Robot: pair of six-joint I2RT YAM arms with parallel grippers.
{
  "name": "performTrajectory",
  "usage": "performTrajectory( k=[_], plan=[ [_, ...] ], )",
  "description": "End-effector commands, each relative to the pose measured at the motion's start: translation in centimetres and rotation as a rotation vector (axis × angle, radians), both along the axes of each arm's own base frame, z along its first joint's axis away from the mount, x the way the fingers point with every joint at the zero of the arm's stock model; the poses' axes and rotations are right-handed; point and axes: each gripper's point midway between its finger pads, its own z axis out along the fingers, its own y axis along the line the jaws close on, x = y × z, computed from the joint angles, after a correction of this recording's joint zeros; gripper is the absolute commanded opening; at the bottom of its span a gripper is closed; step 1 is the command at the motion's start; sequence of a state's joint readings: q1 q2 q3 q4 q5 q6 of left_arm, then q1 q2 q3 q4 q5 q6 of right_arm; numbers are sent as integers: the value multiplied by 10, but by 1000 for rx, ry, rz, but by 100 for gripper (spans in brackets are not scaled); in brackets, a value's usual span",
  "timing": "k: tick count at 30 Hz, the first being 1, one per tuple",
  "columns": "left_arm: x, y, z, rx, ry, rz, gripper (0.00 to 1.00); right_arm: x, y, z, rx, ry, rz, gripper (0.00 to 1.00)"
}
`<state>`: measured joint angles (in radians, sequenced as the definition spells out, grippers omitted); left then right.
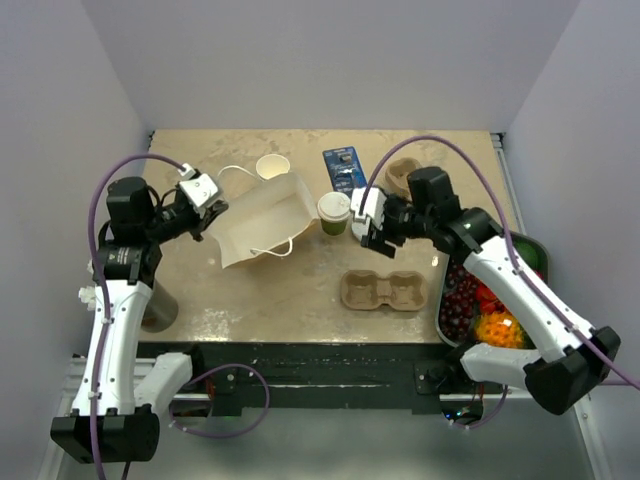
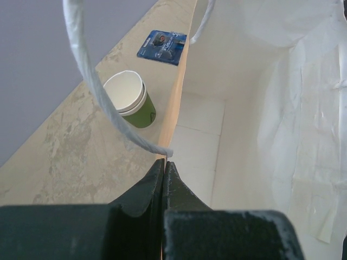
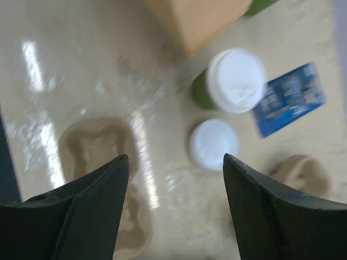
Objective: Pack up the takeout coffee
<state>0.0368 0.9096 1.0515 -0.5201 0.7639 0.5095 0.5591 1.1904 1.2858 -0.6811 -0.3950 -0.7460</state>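
Worktop [image 1: 300, 310]: is carrying a bag, two cups, two carriers, a packet and a fruit tray.
Left tool [image 2: 164, 162]: is pinching the upper edge of the paper bag [image 1: 262, 218] at its mouth, with its jaws pressed tight together on the paper.
Paper bag: is standing upright with its mouth open upward. Its white inside is filling the left wrist view, and a cord handle [image 2: 92, 81] is looping across that view.
Takeout coffee [image 1: 334, 212]: is standing upright on the worktop with its lid on, outside the bag and just beside the bag.
Right tool [image 3: 174, 160]: is hovering above the worktop just right of the takeout coffee, with its jaws wide apart and gripping nothing. The coffee is sitting ahead of the fingers [image 3: 92, 206], not between them.
Spare lid [image 3: 213, 143]: is lying flat on the worktop just beside the coffee, as seen from the right wrist.
Open cup [image 1: 272, 167]: is standing upright behind the bag, with no lid on.
Blue packet [image 1: 343, 165]: is lying flat near the back, between the open cup and the far carrier [image 1: 400, 175].
Near carrier [image 1: 383, 290]: is sitting with both wells empty, in front of the coffee.
Fruit tray [image 1: 478, 305]: is resting at the right edge, partly under the right arm.
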Motion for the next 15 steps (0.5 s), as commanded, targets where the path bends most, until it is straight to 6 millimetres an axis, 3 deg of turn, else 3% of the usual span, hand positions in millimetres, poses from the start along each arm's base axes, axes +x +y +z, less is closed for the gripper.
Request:
performTrajectory(
  k=[1, 5, 10, 15],
  plan=[
    [-8, -4, 11, 53, -55, -60, 0, -34, -7, -79, -98, 183, 155, 72],
    [-18, 3, 6, 130, -66, -60, 0, -34, -17, -116, -176, 227, 189, 67],
    [-8, 12, 33, 198, -144, -26, 0, -42, -28, -132, -261, 247, 248, 63],
    [1, 16, 29, 255, -155, -44, 0, -47, -44, -156, -360, 249, 281, 65]
  ],
)
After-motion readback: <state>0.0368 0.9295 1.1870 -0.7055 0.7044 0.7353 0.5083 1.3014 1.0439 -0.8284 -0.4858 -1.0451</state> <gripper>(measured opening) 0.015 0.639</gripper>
